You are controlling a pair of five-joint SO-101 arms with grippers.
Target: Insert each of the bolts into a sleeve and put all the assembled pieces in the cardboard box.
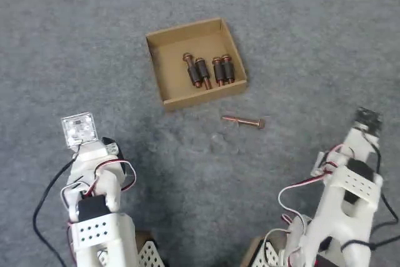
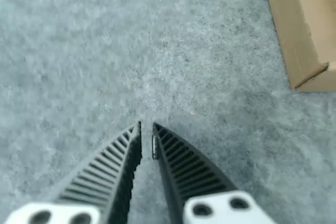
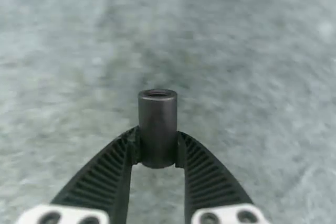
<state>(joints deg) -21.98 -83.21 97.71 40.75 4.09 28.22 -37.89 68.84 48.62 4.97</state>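
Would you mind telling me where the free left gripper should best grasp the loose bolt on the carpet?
The bolt lies flat, so come from straight above, jaws across the shank near its head; that should leave the tip free for the sleeve.

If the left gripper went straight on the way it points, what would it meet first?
Probably the grey carpeted tabletop: the left gripper aims at bare carpet, with the brown cardboard box off to one side of its line. Depth is unclear.
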